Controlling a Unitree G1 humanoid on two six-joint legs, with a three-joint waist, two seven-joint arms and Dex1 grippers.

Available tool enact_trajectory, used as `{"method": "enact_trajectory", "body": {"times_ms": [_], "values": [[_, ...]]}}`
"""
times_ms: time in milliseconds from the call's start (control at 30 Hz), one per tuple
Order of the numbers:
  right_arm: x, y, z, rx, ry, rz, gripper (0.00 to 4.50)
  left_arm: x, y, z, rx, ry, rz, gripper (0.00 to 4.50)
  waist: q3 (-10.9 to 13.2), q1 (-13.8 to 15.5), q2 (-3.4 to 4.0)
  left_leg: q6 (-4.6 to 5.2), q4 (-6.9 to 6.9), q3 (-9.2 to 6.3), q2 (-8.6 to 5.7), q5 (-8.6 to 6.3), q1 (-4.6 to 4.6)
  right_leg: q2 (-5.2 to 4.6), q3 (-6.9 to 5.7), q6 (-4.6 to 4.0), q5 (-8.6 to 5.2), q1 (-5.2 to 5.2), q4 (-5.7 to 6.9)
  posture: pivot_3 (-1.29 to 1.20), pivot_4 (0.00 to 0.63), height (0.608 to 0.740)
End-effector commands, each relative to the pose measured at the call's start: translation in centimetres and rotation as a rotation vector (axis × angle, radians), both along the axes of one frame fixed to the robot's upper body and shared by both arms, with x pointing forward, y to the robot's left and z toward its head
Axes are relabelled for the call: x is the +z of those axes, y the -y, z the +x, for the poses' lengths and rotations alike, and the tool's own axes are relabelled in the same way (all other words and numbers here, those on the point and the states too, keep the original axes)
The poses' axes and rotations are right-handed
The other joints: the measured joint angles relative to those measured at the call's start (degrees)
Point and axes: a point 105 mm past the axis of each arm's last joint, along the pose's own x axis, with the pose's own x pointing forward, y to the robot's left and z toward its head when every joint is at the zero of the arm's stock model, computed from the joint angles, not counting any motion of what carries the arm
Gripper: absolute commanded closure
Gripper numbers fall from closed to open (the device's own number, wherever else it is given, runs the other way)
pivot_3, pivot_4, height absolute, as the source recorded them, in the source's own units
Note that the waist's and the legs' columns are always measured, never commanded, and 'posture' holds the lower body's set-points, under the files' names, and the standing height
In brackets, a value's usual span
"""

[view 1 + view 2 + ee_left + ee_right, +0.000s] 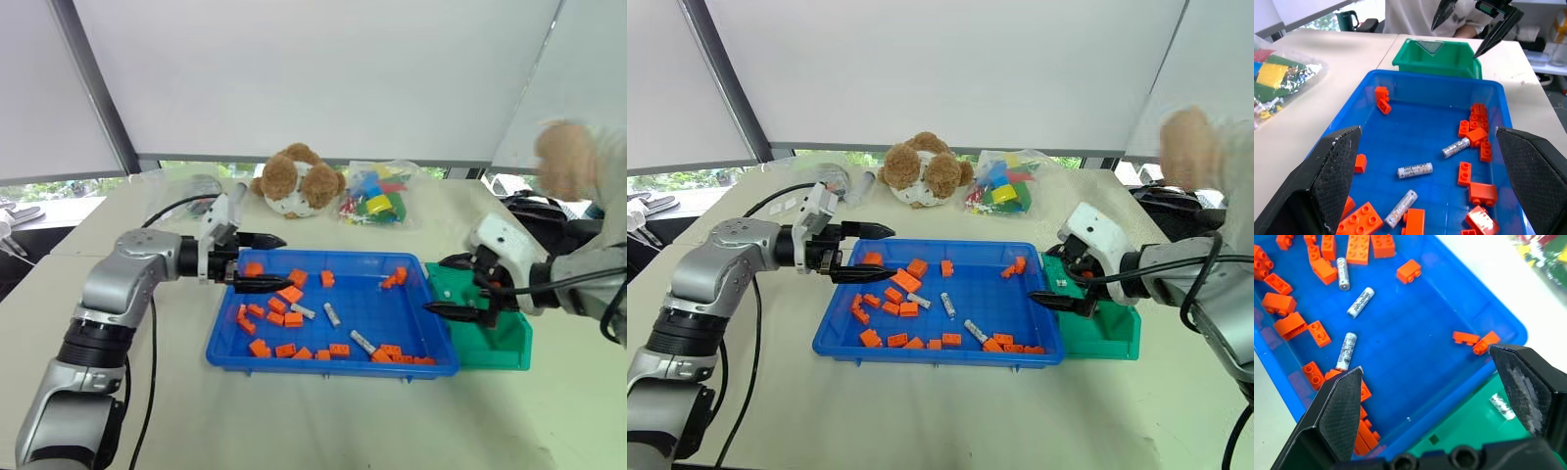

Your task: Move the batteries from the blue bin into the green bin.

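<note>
The left claw [263, 261] is hovering released over the left end of the blue bin [323, 365], its two black fingers spread wide above the rolled rim, nothing between them. Inside the blue bin, three batteries [332, 314] are lying flat on the open floor near its middle, slim silver-grey cylinders with printed wraps, each long axis running slantwise across the bin, well apart from one another; orange bricks [286, 297] are crowding the left part and near wall, leaving bare blue floor toward the right. The right claw [458, 286] is hanging released over the blue bin's right rim. Touching that rim, the green bin [505, 351] is holding one battery [1502, 406].
</note>
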Motion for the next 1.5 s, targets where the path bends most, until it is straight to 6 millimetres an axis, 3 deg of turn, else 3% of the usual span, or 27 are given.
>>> {"method": "enact_trajectory", "body": {"times_ms": [33, 467, 800, 1000, 1167, 1333, 1500], "values": [[1.2, -0.9, -0.2, 0.042, 0.046, 0.000, 0.03, 1.0, -0.2, -0.5, -0.018, 0.037, 0.004, 0.00, 0.0, 0.0, 0.00, 0.00, 0.00, 0.00, 0.00, 0.00, 0.00, 0.00, 0.00, 0.00, 0.00, 0.00, 0.00, 0.00, 0.150, 0.733], [0.8, -1.1, 0.6, 0.075, 0.020, 0.013, 0.03, 2.0, -0.2, -0.9, -0.031, 0.030, -0.046, 0.00, 0.0, 0.0, 0.00, 0.00, 0.00, 0.00, 0.00, 0.00, 0.00, 0.00, 0.00, 0.00, 0.00, 0.00, 0.00, 0.00, 0.150, 0.733], [0.1, -2.7, 0.8, 0.128, -0.029, 0.076, 0.03, 2.1, -1.0, -1.6, -0.048, 0.007, -0.026, 0.00, 0.0, 0.0, 0.00, 0.00, 0.00, -0.01, 0.01, 0.00, 0.00, 0.00, -0.01, 0.00, 0.00, -0.01, 0.01, 0.00, 0.150, 0.733], [-0.3, -5.9, 1.3, 0.162, -0.040, 0.131, 0.03, 2.2, -1.8, -2.0, -0.059, -0.004, -0.011, 0.00, 0.0, -0.2, 0.00, 0.00, 0.00, 0.00, 0.02, 0.00, 0.00, 0.02, -0.01, 0.00, 0.00, -0.03, 0.02, 0.00, 0.150, 0.733], [-1.9, -9.5, 1.8, 0.204, -0.078, 0.144, 0.03, 2.8, -1.6, -1.6, -0.058, 0.006, -0.007, 0.00, 0.0, -0.1, 0.00, 0.00, 0.00, -0.01, 0.02, 0.00, -0.01, 0.02, -0.02, 0.00, 0.00, -0.04, 0.04, 0.00, 0.150, 0.733], [-3.6, -13.3, 3.9, 0.208, -0.091, 0.135, 0.03, 3.6, -2.0, -1.3, -0.063, 0.017, -0.025, 0.00, 0.0, -0.2, 0.00, -0.02, 0.01, 0.01, 0.01, 0.01, 0.00, 0.01, -0.02, 0.00, 0.00, -0.05, 0.06, 0.00, 0.150, 0.733], [-5.5, -15.4, 6.0, 0.215, -0.089, 0.085, 0.03, 3.4, -2.2, -1.1, -0.055, 0.026, -0.016, 0.00, 0.0, -0.2, 0.00, -0.02, 0.00, 0.01, 0.01, 0.01, -0.03, 0.01, -0.05, 0.00, 0.00, -0.08, 0.08, 0.00, 0.150, 0.733]]}}
